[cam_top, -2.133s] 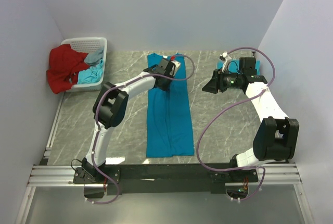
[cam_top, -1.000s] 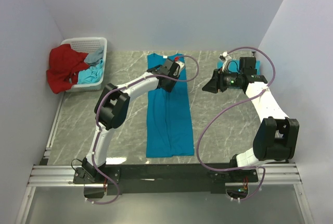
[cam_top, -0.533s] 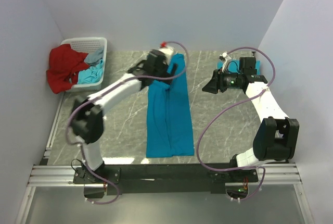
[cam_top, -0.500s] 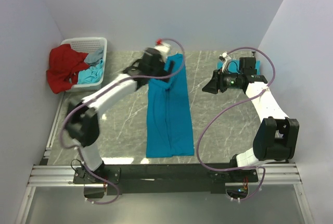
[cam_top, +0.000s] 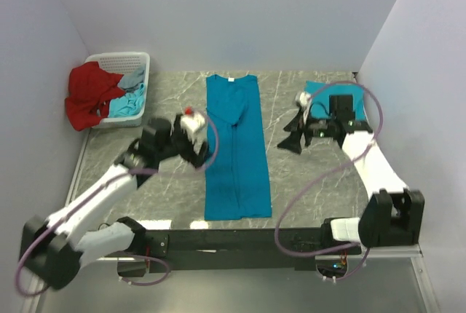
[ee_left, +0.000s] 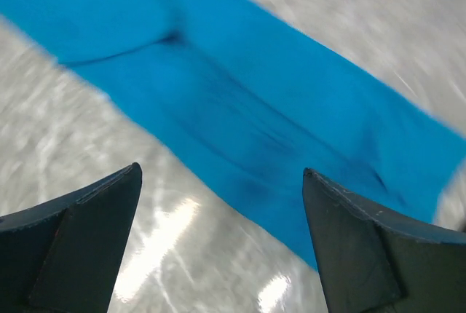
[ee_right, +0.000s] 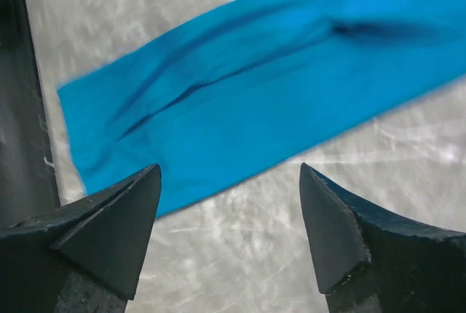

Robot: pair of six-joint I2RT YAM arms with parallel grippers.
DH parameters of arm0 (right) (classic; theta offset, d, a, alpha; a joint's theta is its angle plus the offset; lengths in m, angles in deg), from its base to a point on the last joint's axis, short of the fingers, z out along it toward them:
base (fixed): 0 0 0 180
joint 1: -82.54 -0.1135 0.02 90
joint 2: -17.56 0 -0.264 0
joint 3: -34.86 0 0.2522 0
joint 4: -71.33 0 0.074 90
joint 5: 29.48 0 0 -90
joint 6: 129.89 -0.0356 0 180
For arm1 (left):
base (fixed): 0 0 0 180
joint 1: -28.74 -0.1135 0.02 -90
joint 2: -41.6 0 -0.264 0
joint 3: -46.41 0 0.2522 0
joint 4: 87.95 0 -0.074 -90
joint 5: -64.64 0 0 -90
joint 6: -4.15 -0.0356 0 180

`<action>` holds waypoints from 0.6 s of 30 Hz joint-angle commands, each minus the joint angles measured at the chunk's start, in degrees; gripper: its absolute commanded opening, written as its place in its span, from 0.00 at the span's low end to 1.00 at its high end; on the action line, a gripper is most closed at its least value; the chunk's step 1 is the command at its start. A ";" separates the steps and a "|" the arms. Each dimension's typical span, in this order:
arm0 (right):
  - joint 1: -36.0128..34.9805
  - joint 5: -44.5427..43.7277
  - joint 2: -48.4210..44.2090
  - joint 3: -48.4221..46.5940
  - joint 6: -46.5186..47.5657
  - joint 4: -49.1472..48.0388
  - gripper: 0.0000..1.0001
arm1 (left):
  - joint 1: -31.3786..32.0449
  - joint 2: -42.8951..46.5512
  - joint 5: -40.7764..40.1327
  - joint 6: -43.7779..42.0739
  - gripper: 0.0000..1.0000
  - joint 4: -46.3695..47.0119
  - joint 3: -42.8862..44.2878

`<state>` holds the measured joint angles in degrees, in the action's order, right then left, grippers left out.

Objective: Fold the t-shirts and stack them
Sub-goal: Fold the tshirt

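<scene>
Noting shirt (cam_top: 237, 145) mid-table, folded lengthwise only; cross-folds, stacking pending. One folded shirt (cam_top: 319, 87) at 2 o'clock; more cloth in basket (cam_top: 116, 57) at 10. Left gripper (ee_left: 218, 175), right gripper (ee_right: 229, 171) both spread, empty.

Matt teal cloth t-shirt (cam_top: 234, 153), glossy marbled table (cam_top: 175, 94) — white plastic basket (cam_top: 120, 57), latticed

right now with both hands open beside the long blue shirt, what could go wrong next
1. The shirt is a narrow strip with creased overlapping layers down its middle; pinching only the top layer could undo that.
2. The right arm's cable loops close to the shirt's near corner and might drag it.
3. The folded shirt behind the right arm could get bumped.
</scene>
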<state>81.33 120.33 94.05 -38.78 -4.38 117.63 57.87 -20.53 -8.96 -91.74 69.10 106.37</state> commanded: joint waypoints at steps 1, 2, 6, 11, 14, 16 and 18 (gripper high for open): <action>-3.96 3.40 -8.36 10.00 15.56 -7.69 0.83 | 4.78 11.30 7.24 -12.29 0.98 3.92 -8.02; -5.19 1.64 -10.37 11.61 14.51 -10.45 0.84 | 5.24 15.42 7.59 -12.39 0.97 3.57 -9.01; -12.92 -4.17 -8.82 8.82 20.18 -3.47 0.75 | 6.29 24.41 14.32 -13.44 0.89 2.51 -12.70; -27.07 -15.13 -12.39 13.01 31.02 5.96 0.72 | 11.82 28.30 17.62 -19.85 0.77 4.63 -18.86; -36.53 -19.20 -16.00 20.04 29.89 3.68 0.73 | 19.81 21.89 8.67 -22.85 0.54 -1.61 -16.06; -39.73 -22.36 -17.86 25.67 28.30 0.61 0.73 | 25.96 18.38 2.77 -24.60 0.50 -6.53 -13.86; -42.46 -24.29 -20.23 29.10 28.65 -0.98 0.74 | 31.40 13.89 0.57 -25.04 0.50 -9.51 -13.24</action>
<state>41.18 102.30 76.52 -13.10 22.67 118.63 83.96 -3.43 -2.53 -112.92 65.93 90.46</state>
